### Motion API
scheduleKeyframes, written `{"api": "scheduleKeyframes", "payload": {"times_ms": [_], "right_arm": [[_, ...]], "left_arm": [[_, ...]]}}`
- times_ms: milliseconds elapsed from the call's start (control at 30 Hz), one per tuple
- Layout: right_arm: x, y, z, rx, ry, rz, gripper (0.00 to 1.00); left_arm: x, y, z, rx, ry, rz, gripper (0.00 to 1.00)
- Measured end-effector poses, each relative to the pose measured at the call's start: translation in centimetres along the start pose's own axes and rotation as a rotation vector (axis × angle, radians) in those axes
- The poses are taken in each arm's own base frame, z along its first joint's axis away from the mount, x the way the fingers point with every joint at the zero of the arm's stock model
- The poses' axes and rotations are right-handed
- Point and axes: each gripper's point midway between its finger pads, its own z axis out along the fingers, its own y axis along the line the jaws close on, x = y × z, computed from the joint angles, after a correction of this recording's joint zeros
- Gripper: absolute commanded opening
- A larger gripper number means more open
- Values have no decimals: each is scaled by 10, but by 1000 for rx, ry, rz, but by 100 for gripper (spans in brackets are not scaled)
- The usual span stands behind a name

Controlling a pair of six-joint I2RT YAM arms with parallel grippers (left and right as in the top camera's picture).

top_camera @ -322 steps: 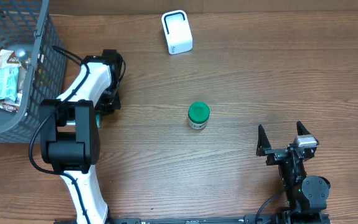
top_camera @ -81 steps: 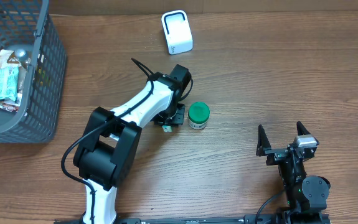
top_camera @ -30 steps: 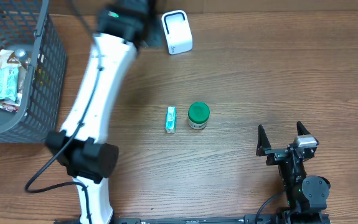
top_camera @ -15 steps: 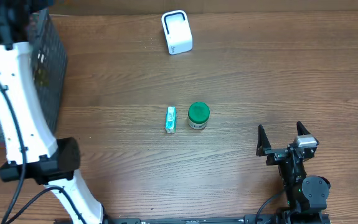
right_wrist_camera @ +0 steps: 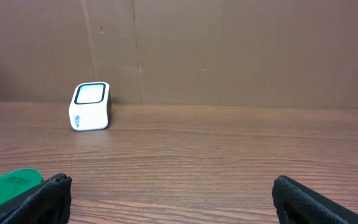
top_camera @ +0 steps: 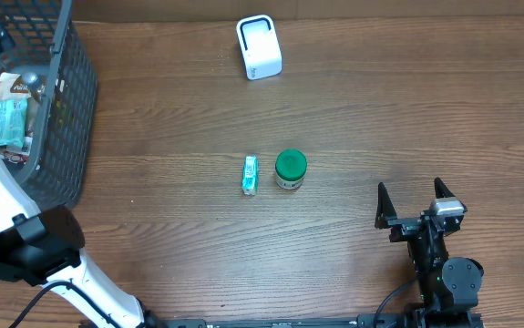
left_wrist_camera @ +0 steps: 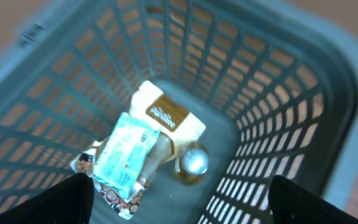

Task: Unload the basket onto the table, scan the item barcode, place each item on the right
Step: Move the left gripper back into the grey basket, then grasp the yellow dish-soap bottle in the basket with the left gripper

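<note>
Over at the upper left, the left gripper [left_wrist_camera: 180, 202] is hovering wide open above the basket [left_wrist_camera: 303, 93], gripping nothing. Well apart from it, mid-frame, the teal packet [top_camera: 250, 174] is lying just beside a green-lidded jar [top_camera: 290, 169], with wood table [top_camera: 380, 109] spreading around them. Lower right, the right gripper [top_camera: 412, 208] is sitting open. Inside the basket, the wrappers [left_wrist_camera: 126, 158] are looking blurred, perhaps snacks.
</note>
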Motion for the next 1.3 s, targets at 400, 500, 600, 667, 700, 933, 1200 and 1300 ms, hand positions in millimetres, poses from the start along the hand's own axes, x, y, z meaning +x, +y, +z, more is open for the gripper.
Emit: {"api": "scheduleKeyframes", "payload": {"times_ms": [400,500,600,667,700,933,1200,1300], "right_arm": [[0,0,0,0,0,0,100],[0,0,0,0,0,0,100],[0,0,0,1,-1,0,100],[0,0,0,1,0,0,100],[0,0,0,0,0,0,100],[0,0,0,0,0,0,100],[0,0,0,0,-1,0,100],[0,0,0,0,0,0,100]], "left_arm": [[57,3,79,109,178,74,85],[68,3,98,117,196,73,86],[76,2,111,130,201,75,87],[79,0,118,142,198,77,87],[81,0,121,148,197,78,87],[92,-5,143,186,177,83,83],[109,-6,159,199,187,87,57],[108,-6,160,201,181,87,57]]}}
